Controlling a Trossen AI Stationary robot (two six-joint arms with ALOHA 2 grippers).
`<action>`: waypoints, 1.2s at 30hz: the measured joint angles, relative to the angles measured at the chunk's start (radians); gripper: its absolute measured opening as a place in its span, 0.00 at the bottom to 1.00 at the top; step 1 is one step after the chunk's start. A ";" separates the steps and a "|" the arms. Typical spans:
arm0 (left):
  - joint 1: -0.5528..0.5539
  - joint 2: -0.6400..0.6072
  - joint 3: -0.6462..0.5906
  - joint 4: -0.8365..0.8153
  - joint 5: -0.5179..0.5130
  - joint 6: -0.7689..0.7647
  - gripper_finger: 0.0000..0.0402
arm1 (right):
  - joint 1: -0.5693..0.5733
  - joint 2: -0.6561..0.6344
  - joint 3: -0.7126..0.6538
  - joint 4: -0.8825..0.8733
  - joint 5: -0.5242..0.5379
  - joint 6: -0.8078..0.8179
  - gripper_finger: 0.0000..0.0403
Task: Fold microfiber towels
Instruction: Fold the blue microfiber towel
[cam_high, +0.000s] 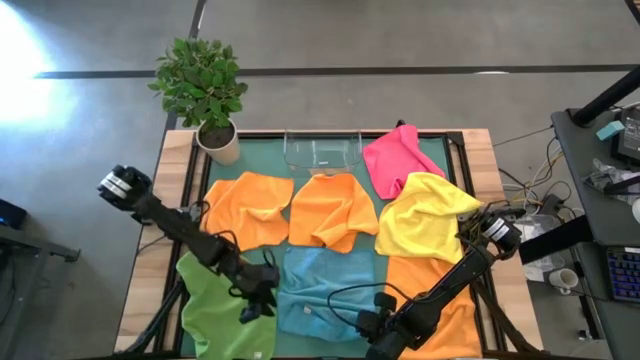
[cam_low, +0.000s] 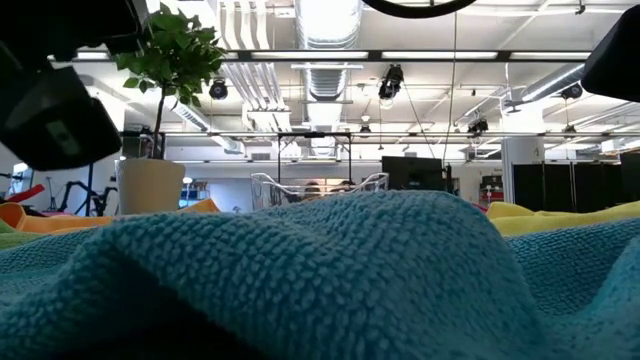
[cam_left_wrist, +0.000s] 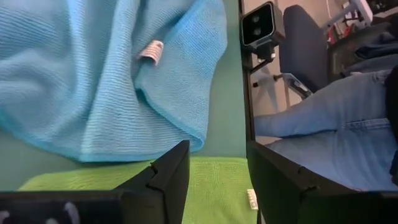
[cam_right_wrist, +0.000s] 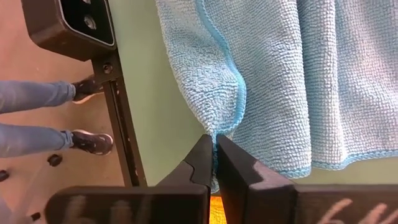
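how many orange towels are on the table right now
3. One orange towel lies behind the green one, a second sits beside it at the table's middle, a third lies under the right arm. More could be hidden underneath.

You look straight down from overhead on the whole table, level from tabletop height, close over each wrist, all sharing the light blue towel.

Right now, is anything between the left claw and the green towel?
Nothing visible. The left claw hangs open right over the green towel; the light blue towel lies just beyond it, pinched by the right claw.
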 joint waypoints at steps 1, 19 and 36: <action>-0.002 0.018 0.002 0.011 0.000 -0.014 0.36 | 0.000 0.000 0.000 0.000 0.000 -0.001 0.02; -0.010 0.255 0.048 0.207 -0.022 -0.137 0.36 | 0.000 0.000 0.000 -0.001 0.000 -0.005 0.02; -0.010 0.264 0.061 0.129 -0.036 -0.230 0.36 | 0.000 0.000 0.000 0.000 0.000 -0.016 0.02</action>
